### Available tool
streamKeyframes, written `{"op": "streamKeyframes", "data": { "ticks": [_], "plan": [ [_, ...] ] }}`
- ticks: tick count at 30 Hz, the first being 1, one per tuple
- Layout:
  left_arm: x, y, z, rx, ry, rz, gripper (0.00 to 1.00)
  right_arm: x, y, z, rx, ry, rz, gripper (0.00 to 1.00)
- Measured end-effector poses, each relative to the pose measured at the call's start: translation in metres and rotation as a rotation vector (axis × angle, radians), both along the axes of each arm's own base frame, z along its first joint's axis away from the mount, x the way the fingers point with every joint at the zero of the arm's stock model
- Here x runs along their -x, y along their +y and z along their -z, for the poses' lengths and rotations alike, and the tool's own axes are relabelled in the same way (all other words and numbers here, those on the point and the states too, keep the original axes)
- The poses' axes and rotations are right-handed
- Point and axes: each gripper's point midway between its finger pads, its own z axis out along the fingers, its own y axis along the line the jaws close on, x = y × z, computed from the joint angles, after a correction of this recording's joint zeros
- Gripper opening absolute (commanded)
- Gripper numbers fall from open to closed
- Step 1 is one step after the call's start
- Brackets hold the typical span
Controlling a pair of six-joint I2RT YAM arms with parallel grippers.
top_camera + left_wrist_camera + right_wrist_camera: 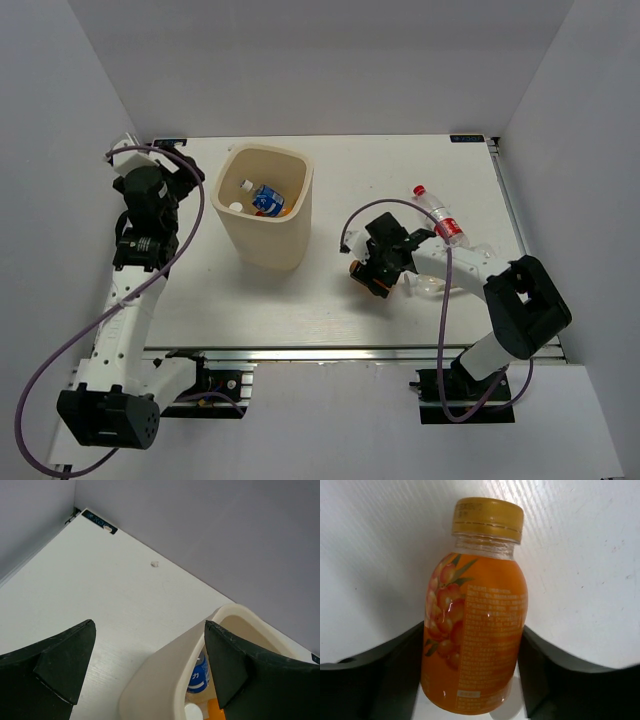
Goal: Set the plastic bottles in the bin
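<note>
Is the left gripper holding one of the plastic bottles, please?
No, the left gripper is open, its fingers spread with nothing between them, beside the bin's rim.

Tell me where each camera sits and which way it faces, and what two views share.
Top: overhead from the near side, looking down on the table, bin, left arm and right arm.
Left wrist: mounted there, faces the far table corner past its open left pincer.
Right wrist: mounted there, faces down at an orange bottle gripped in the right pincer.
Shared: top and left wrist both show the bin.
</note>
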Motion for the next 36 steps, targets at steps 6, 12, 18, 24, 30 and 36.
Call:
{"op": "streamKeyframes", "data": {
  "ticks": [6, 12, 18, 24, 30, 36],
  "plan": [
    [0.018, 0.000, 0.024, 0.055, 0.043, -0.014, 0.98, -0.013, 0.018, -0.016, -0.092, -0.070, -0.015, 0.44],
    [0.046, 0.007, 0.035, 0.110, 0.036, -0.069, 0.98, -0.034, 0.051, -0.108, -0.328, -0.283, -0.071, 0.52],
    [0.065, 0.015, 0.038, 0.149, 0.004, -0.128, 0.98, -0.061, 0.098, -0.284, -0.680, -0.543, -0.106, 0.46],
    [0.070, 0.020, 0.044, 0.159, 0.009, -0.162, 0.98, -0.068, 0.161, -0.404, -1.000, -0.580, -0.257, 0.51],
    [0.070, 0.020, 0.046, 0.159, 0.016, -0.164, 0.98, -0.105, 0.241, -0.373, -1.054, -0.395, -0.304, 0.77],
    [0.070, 0.021, 0.046, 0.164, 0.016, -0.169, 0.98, -0.122, 0.276, -0.295, -0.968, -0.222, -0.260, 0.89]
  ]
}}
